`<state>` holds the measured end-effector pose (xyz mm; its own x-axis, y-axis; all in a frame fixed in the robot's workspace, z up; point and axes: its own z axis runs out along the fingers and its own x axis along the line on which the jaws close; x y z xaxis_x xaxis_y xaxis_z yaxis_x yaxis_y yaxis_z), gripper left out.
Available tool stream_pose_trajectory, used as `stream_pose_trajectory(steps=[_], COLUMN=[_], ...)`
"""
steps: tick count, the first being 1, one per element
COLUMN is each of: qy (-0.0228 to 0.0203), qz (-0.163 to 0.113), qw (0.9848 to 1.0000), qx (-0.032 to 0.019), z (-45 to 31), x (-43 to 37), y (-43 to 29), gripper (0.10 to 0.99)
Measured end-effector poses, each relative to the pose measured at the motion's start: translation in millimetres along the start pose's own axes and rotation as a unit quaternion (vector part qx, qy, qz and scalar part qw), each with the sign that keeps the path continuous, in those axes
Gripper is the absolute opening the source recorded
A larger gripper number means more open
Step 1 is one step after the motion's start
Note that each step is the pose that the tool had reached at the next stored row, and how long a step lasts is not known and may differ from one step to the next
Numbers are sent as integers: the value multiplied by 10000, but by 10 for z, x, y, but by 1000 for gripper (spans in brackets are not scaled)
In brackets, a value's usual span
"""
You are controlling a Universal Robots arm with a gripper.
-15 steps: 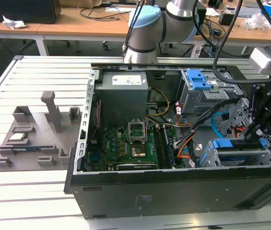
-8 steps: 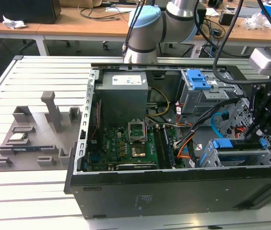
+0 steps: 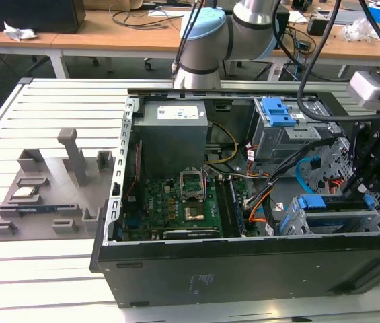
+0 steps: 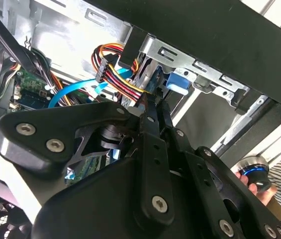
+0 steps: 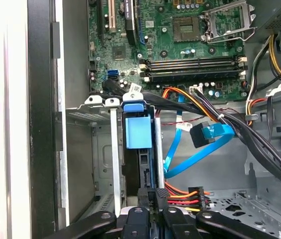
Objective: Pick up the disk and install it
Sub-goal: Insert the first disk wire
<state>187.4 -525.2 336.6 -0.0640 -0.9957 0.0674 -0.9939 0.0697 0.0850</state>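
Note:
The disk [image 5: 138, 132] stands on edge in a slot of the metal drive cage [image 5: 93, 149] at the near right corner of the open computer case [image 3: 243, 269]. Its blue carrier bracket faces the first wrist camera. In the second wrist view the disk's blue tab [image 4: 177, 82] pokes out under the cage's rail. My gripper [image 5: 155, 193] is down inside the case at the disk's end; its fingers lie close together, tips against the disk, with its end between them. In the exterior view my gripper [image 3: 354, 192] hangs over the disk [image 3: 324, 205].
Red, yellow and orange power leads [image 4: 115, 74] and a blue data cable [image 5: 205, 149] run beside the fingers. Motherboard [image 3: 176, 208], power supply [image 3: 173, 134] and an upper blue-latched bay [image 3: 280, 114] fill the case. A grey fixture [image 3: 48, 195] lies at the exterior view's left. A hand [image 4: 254, 181] shows.

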Motion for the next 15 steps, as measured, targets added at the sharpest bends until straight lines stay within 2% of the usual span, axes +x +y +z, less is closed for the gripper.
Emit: stream_pose_trajectory(steps=[6, 7, 11, 12, 15], qy=[-4, -1, -6, -7, -6], qz=[0, 0, 0, 0, -1], qw=[10000, 10000, 10000, 10000, 10000], qx=[-1, -1, -1, -1, -1], z=[5, 0, -98, -148, -212], x=[0, 0, -14, -22, -25], y=[0, 0, 10, 15, 21], gripper=[176, 239, 239, 106, 106])
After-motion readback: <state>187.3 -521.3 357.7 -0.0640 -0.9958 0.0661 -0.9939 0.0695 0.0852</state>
